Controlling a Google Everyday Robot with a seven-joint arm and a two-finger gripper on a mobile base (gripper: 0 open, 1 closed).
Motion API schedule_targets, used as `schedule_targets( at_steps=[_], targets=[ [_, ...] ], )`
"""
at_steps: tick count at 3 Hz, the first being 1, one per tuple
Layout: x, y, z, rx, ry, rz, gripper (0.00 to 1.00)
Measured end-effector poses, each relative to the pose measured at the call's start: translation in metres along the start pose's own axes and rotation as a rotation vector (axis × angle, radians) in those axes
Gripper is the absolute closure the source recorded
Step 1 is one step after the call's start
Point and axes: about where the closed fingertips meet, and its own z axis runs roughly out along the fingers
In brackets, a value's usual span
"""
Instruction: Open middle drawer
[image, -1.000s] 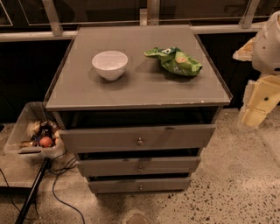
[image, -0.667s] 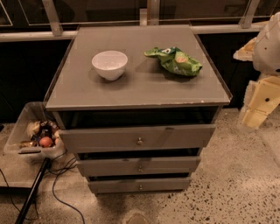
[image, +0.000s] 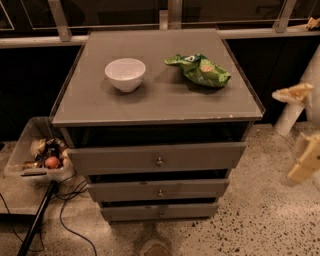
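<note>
The grey cabinet (image: 150, 102) has three drawers stacked at its front. The middle drawer (image: 125, 190) has a flat grey front with a small round metal knob (image: 160, 192) at its centre, and it sits nearly flush. The top drawer (image: 115, 159) above it is wider and stands a little way out. The bottom drawer (image: 130, 212) is the narrowest. My gripper (image: 303, 162) is a cream shape at the right edge, to the right of the cabinet at about top-drawer height, apart from all drawers.
A white bowl (image: 125, 74) and a green snack bag (image: 199, 69) lie on the cabinet top. A clear bin (image: 30, 150) of items stands on the floor to the left, with black cables (image: 65, 210) and a dark pole (image: 37, 220) beside it. A railing runs behind.
My arm and gripper have moved downward at the right edge. The cabinet, drawers, bowl and bag have not moved.
</note>
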Motion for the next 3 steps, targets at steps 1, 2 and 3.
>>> schedule_targets(
  at_steps=[1,2,3],
  targets=[
    [0.016,0.03,0.023,0.01,-0.152,0.004,0.0],
    [0.004,0.062,0.049,-0.034,-0.28,-0.009,0.0],
    [-0.015,0.092,0.09,-0.086,-0.295,-0.047,0.0]
  ],
)
